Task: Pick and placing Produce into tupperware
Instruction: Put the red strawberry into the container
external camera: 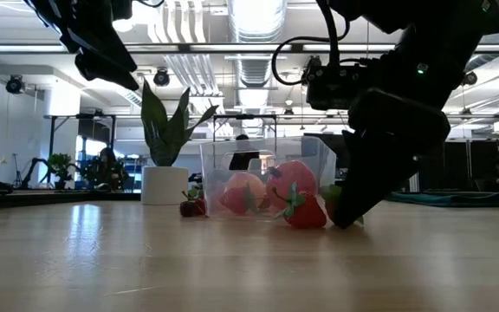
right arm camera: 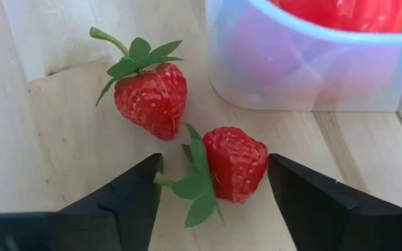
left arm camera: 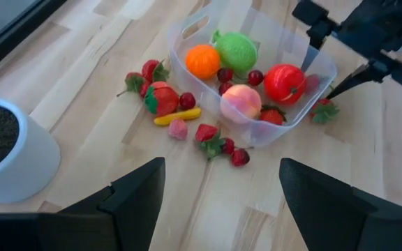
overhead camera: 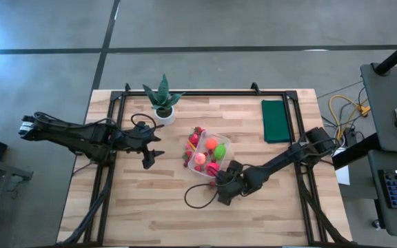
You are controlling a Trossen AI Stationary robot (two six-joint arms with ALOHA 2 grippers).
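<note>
Step in hand: right arm picking a loose strawberry off the counter (overhead camera: 150,213), beside the near corner of the tupperware (overhead camera: 220,142)

Right tool (right arm camera: 211,192) low at the wood, fingers spread either side of the nearer strawberry (right arm camera: 234,162); no contact with the fruit showing yet. A second strawberry (right arm camera: 152,99) lies just beyond it, apart from the fingers, near the tub wall

Tub already holds an orange piece, a green one, a pink one and a red tomato-like piece (left arm camera: 285,83), plus small dark red ones. More produce loose on the counter on the plant side of the tub: red pieces, a yellow strip, a pink bit

Next move, as I judge it: press the fingers in on the nearer strawberry alone without nudging the other, lift clear of the rim, carry over the tub, release

Pose: right arm stretched low from the right edge, wrist angled down. Left tool (overhead camera: 149,157) spread, empty, hanging above the counter well apart from the tub, near the potted plant (overhead camera: 163,103)
</note>
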